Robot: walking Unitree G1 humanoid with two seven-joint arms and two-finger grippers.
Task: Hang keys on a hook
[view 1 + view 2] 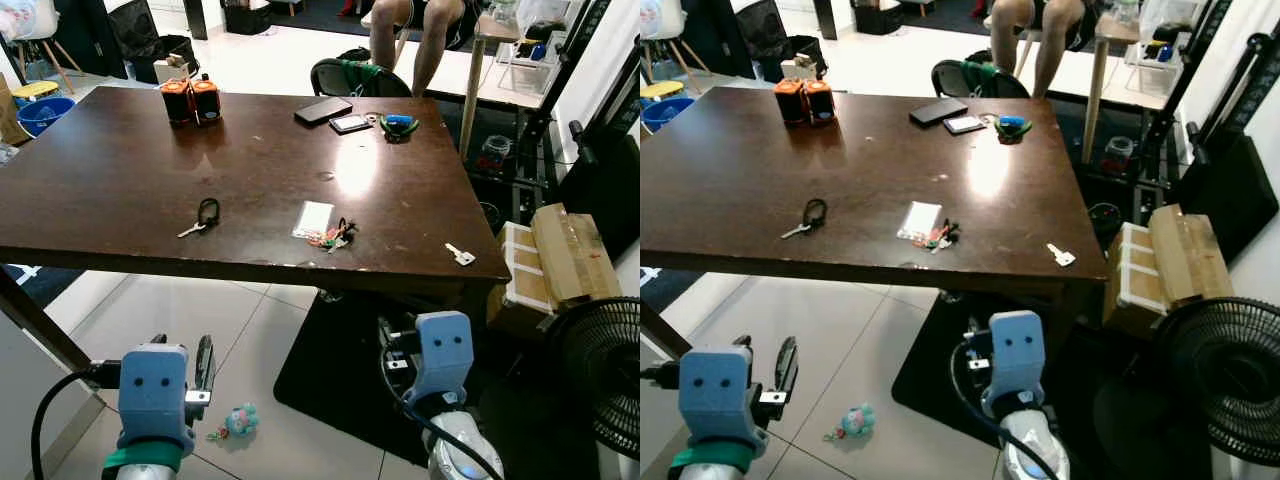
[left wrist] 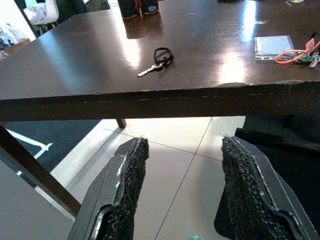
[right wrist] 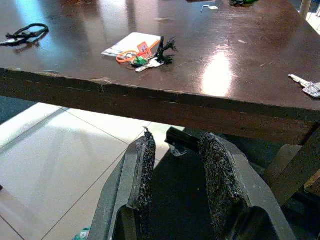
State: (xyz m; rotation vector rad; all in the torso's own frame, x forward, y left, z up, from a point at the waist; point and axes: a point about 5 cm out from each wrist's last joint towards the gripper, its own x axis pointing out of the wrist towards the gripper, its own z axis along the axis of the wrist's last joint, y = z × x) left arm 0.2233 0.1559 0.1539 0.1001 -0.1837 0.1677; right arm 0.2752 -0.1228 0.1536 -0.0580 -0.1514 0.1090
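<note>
While both arms are held level in front of table (image 1: 120, 170), left gripper (image 2: 182, 200), right gripper (image 3: 175, 185) fingers apart.

I'm seeing blue wrist blocks with two dark screw dots, black cables, a green band; left tool (image 2: 182, 187) fingers (image 2: 131, 190) black, gritty.

Bright, sharp, glare on table (image 1: 355, 170)

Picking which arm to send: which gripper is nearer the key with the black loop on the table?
Left. The left gripper is held open in front of the table edge, higher than the black-loop key. The right gripper is held further along, nearer the colourful key bunch.
</note>
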